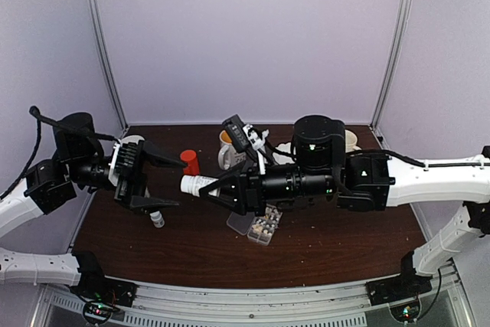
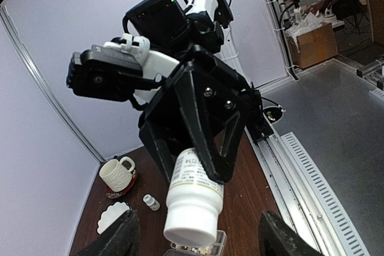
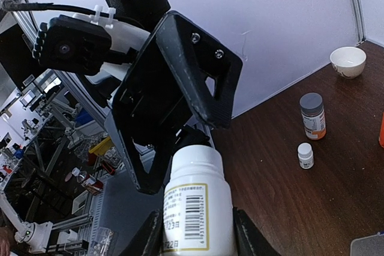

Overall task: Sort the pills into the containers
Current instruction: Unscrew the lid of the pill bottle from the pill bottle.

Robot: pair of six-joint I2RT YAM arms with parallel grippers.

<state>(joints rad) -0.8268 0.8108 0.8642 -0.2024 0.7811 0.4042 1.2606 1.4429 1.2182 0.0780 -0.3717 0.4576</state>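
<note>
The dark bench (image 1: pixel 191 254) fills part of what I can see, and above its middle the two arms meet nose to nose. The right arm (image 1: pixel 429 178) reaches across, and the right jaws are clamped on the body of a white bottle (image 1: pixel 196 184), held clear of the bench with its cap end pointing at the left arm (image 1: pixel 61 178). The left jaws stand wide, one finger either side of that cap end. I can't tell whether they touch it.

Under the right arm's wrist the clear organizer box (image 1: pixel 264 240) lies flat on the bench, its lid seemingly folded open to one side. The only pills (image 1: pixel 264 227) I can make out are a pale and tan scatter in its compartments. Whether more are in the bottle is hidden, though I'd guess so.

The box looks light and thin-walled, so it would probably skid if nudged. The bottle looks like stiff, smooth plastic and fairly light, and I'd take hold of the cap square across its sides while the body is held firm. The pills are tiny, hard and likely to roll, too small for those fingers to pinch. I'd tip them out gently and low over a compartment.
</note>
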